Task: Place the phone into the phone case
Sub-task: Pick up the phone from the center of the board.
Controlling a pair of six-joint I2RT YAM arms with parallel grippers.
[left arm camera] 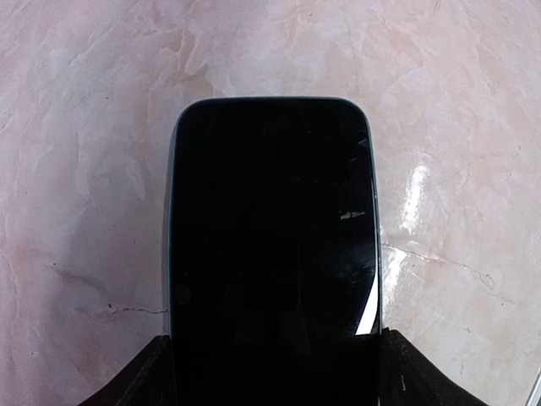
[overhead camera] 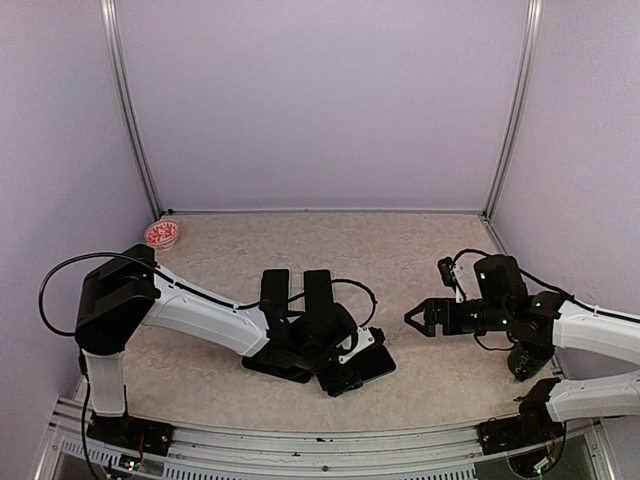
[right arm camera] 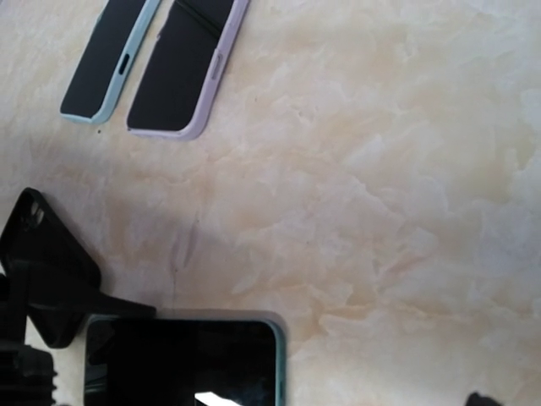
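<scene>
From above, the left arm reaches across the marbled table (overhead camera: 450,250) to its middle, where the left gripper (overhead camera: 345,352) sits low over one end of the phone (overhead camera: 368,365), which lies flat and screen up. Just behind them a pair of flat cases (overhead camera: 275,290) lies side by side, and a small red-and-white dish (overhead camera: 161,233) stands in the far left corner. The right gripper (overhead camera: 418,318) hangs to the right of the phone, apart from it, its fingers spread and holding nothing. The left wrist camera shows the phone (left arm camera: 275,237), black-screened with a pale blue-grey rim, and the left gripper (left arm camera: 275,376) closed against its two long edges, one dark finger (left arm camera: 139,381) on each side. The right wrist camera shows the phone (right arm camera: 182,359) at the bottom edge, a black case (right arm camera: 46,254) just beside it, and farther off a pale blue case (right arm camera: 110,59) next to a lilac case (right arm camera: 186,63).
</scene>
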